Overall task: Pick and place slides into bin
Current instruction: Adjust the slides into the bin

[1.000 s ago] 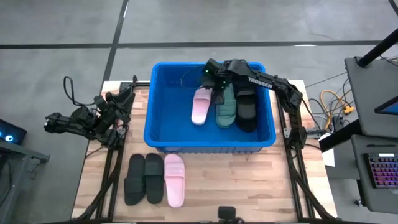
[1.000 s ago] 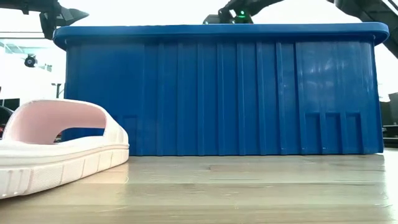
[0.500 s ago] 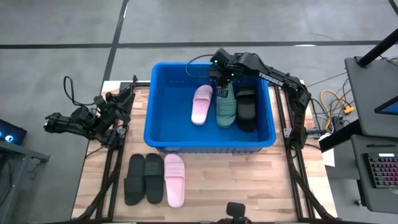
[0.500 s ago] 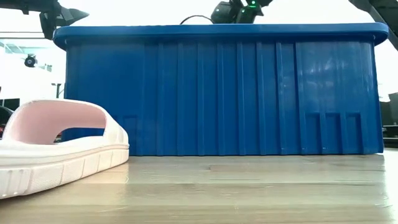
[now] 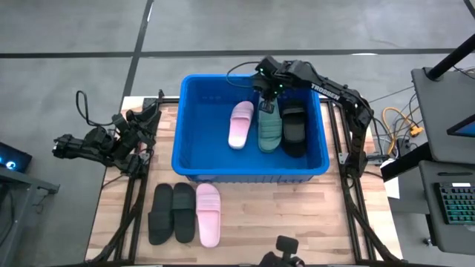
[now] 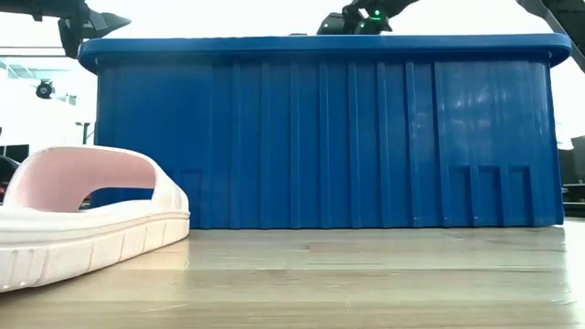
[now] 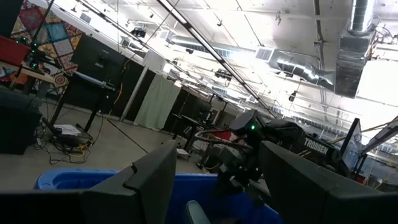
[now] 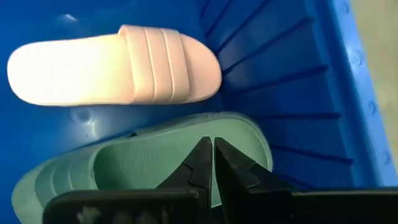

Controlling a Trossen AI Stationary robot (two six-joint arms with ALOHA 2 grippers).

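The blue bin (image 5: 194,159) stands at the table's middle. In it lie a pink slide (image 5: 240,124), a green slide (image 8: 143,165) and a black slide (image 5: 295,130), side by side on the floor. My right gripper (image 8: 213,147) hovers over the green slide's far end, near the bin's far wall, shut with nothing between its fingers. Two black slides (image 5: 172,213) and a pink slide (image 5: 208,214) lie sole-down on the table in front of the bin. My left gripper (image 7: 214,180) waits open at the table's left edge, raised.
The bin's walls (image 6: 320,128) rise high around the slides inside. The near pink slide (image 6: 82,215) lies close to the table's front edge. Bare wood shows to the right of the three slides on the table (image 5: 297,219). Cables and a desk stand beyond the right edge.
My right gripper has shut its fingers on nothing while rising and drawing back toward the bin's far wall and a little to the right. The green slide stays lying in the bin beside the pink one.
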